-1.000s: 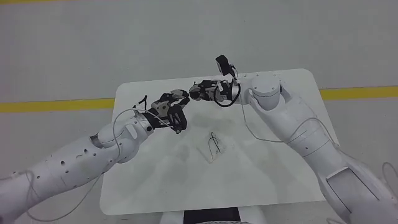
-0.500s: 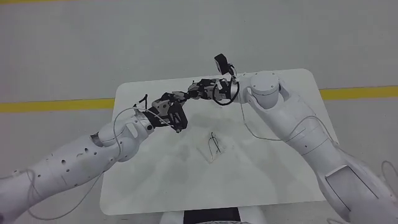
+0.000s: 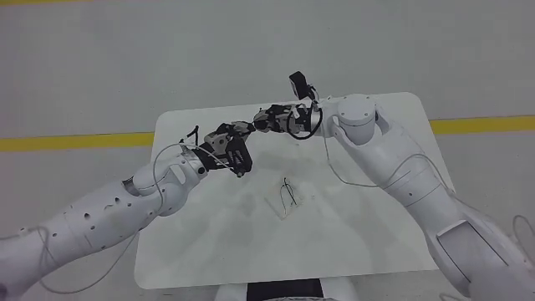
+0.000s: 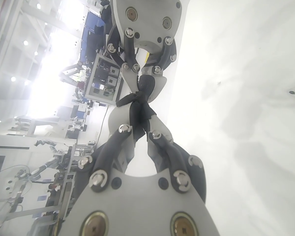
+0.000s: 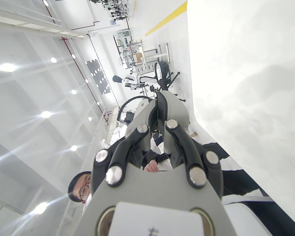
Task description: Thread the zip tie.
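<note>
- Meeting tip to tip above the far part of the worktop (image 3: 251, 242), my two sets of jaws face each other. My left arm (image 3: 109, 217) lies across the near left of the worktop and my right arm (image 3: 401, 176) across its right side.
- My left jaws are clenched on the zip tie (image 4: 138, 114), a black strip pinched between the two fingertips and held clear of the worktop.
- Past that pinch, the zip tie runs on to the tips of my right jaws and touches them, bunched into a small dark knot just before the contact.
- My right jaws are pressed together, their dark pads face to face. Whether they pinch the end of the strip I cannot tell.
- A thin black loop (image 3: 287, 194) lies flat on the worktop, nearer to me than both sets of jaws and apart from them.
</note>
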You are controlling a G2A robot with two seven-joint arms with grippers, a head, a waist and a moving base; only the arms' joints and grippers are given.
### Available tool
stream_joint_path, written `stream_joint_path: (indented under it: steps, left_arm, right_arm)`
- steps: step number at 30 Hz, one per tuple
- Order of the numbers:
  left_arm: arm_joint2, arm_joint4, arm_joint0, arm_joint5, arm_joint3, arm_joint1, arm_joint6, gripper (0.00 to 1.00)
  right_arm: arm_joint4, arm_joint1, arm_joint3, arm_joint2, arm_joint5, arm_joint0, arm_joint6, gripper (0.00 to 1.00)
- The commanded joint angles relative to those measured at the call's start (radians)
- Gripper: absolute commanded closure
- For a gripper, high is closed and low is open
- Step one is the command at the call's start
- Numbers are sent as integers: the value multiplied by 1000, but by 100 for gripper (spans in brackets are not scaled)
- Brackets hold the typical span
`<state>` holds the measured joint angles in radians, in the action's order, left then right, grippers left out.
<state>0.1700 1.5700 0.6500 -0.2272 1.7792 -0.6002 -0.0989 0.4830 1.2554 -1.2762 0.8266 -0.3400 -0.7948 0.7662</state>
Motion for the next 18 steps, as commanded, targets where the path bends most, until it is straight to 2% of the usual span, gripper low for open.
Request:
stream_joint_path:
  steps: [1, 2, 14, 16, 18]
  left_arm:
    - [0, 0, 1, 0, -2, -1, -5, 100]
    - [0, 0, 2, 0, -3, -1, -8, 100]
    - [0, 0, 10, -19, -11, -1, -24, 100]
    - [1, 0, 20, -32, -1, -1, -19, 100]
    - [16, -52, 37, -42, 14, -2, -20, 100]
  right_arm:
    - [-1, 1, 3, 1, 0, 2, 4, 6]
    - [-1, 1, 5, 2, 0, 3, 6, 0]
    - [-10, 6, 20, 20, 18, 7, 15, 0]
    - [-16, 4, 20, 30, 33, 4, 14, 0]
    - [-33, 1, 20, 40, 55, 0, 11, 0]
